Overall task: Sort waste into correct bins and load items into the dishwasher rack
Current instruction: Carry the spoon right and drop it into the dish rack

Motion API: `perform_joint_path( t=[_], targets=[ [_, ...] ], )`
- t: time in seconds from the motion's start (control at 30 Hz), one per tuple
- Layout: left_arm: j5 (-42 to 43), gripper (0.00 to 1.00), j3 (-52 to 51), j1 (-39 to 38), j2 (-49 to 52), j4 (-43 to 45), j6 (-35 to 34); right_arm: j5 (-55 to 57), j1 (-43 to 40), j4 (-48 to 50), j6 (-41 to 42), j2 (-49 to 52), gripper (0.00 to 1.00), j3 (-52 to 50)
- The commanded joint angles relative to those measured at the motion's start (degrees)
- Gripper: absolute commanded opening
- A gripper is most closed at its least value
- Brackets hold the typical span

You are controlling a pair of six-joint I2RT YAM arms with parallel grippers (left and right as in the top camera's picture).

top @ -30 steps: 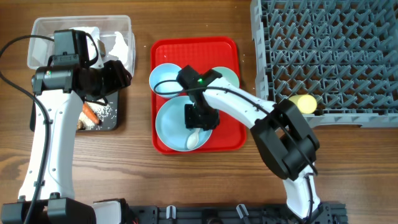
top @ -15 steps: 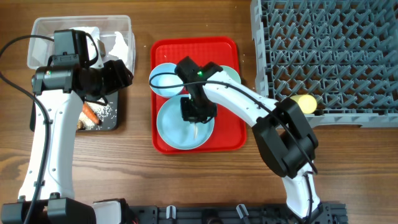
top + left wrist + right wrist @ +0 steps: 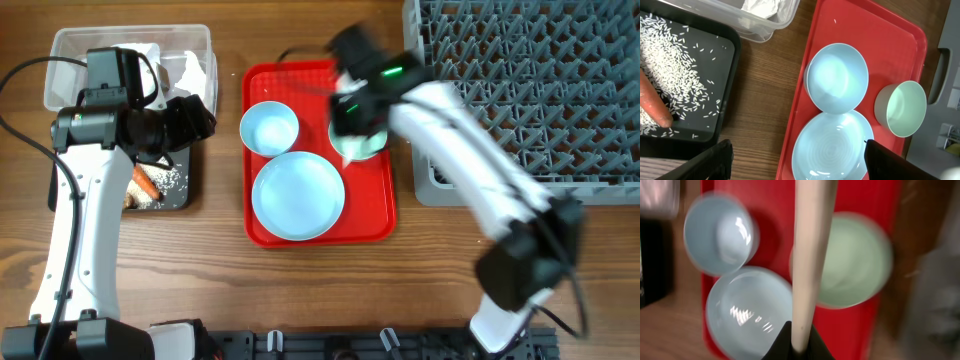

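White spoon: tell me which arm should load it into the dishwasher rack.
Right. The right gripper holds the white spoon above the red tray, next to the dishwasher rack; the left gripper, open, hovers by the black tray, far from it.

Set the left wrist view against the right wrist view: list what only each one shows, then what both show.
Only the left wrist view: the orange carrot and loose white rice in the black tray, and a crumpled napkin in the clear tub. Only the right wrist view: the white spoon, blurred, clamped in the right gripper. Both: the light blue bowl, large plate and mint green bowl on the red tray.
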Motion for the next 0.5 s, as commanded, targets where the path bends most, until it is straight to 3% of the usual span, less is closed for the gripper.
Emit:
perform_joint_path(
  t=[0.0,0.07,0.23,0.47],
  targets=[
    [-0.3,0.84,0.4,0.0,0.3,0.0,-0.3,8.2,-8.0,0.3,-16.9,-3.3,0.04,1.0],
    [-0.3,0.84,0.4,-0.4,0.4,0.0,-0.3,8.2,-12.0,0.4,-22.0,-2.7,0.04,0.7],
    [-0.3,0.84,-0.2,-1.7,0.4,0.0,-0.3,5.8,-18.4,3.0,-25.7,-1.1,0.05,-2.1],
    [-0.3,0.84,-0.3,-2.7,1.2,0.0,-0.3,3.5,-19.9,7.7,-31.0,-0.1,0.07,-6.4]
  ],
)
